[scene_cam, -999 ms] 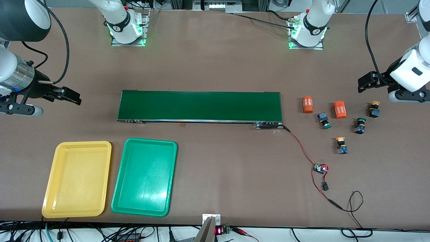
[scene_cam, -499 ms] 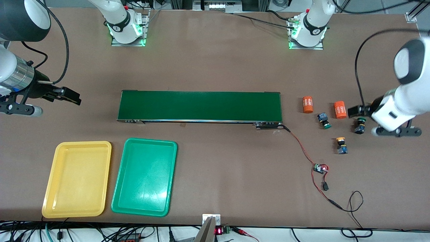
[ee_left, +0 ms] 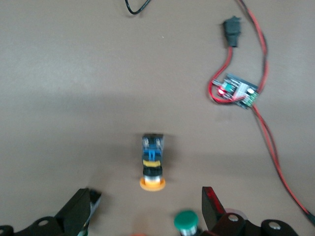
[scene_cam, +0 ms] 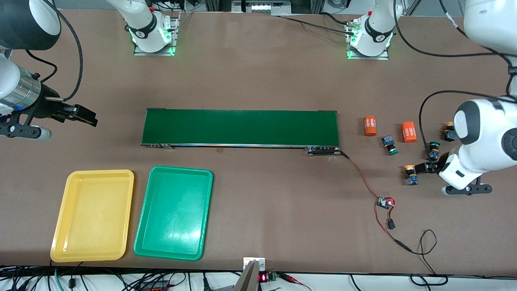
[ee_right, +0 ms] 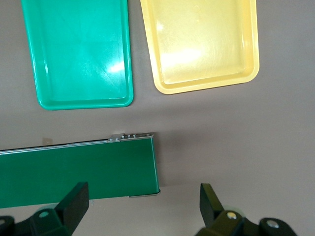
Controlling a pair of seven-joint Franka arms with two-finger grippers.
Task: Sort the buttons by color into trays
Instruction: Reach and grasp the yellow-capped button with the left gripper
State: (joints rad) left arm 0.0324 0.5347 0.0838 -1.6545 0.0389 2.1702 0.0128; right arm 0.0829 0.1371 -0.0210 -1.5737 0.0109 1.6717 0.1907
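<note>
Left gripper (ee_left: pixel 147 211): fingers spread wide, nothing between them, hanging low over the table beside the yellow-capped button (scene_cam: pixel 410 174) that lies nearest the front camera; judged to be lining up a first pick. Second yellow-capped button (scene_cam: pixel 449 132): farther from the camera, almost fully in view beside the left arm's white housing. Green-capped button, first (scene_cam: pixel 433 149): between those two, close against the left arm. Green-capped button, second (scene_cam: pixel 389 144): lying between the two orange cylinders (scene_cam: pixel 369 125). Small circuit board (scene_cam: pixel 385 202) with red wire: nearer the camera than the buttons, apart from them. Dark-green conveyor belt (scene_cam: pixel 241 127): mid-table, nothing on it. Green tray (scene_cam: pixel 174 213) and yellow tray (scene_cam: pixel 93 215): side by side toward the right arm's end of the table, both holding nothing. Right gripper (ee_right: pixel 145 209): fingers spread wide, nothing held, waiting over bare table off the belt's end. Progress: none sorted; all four buttons left to move. Obscured: the wrist view is blurred.
</note>
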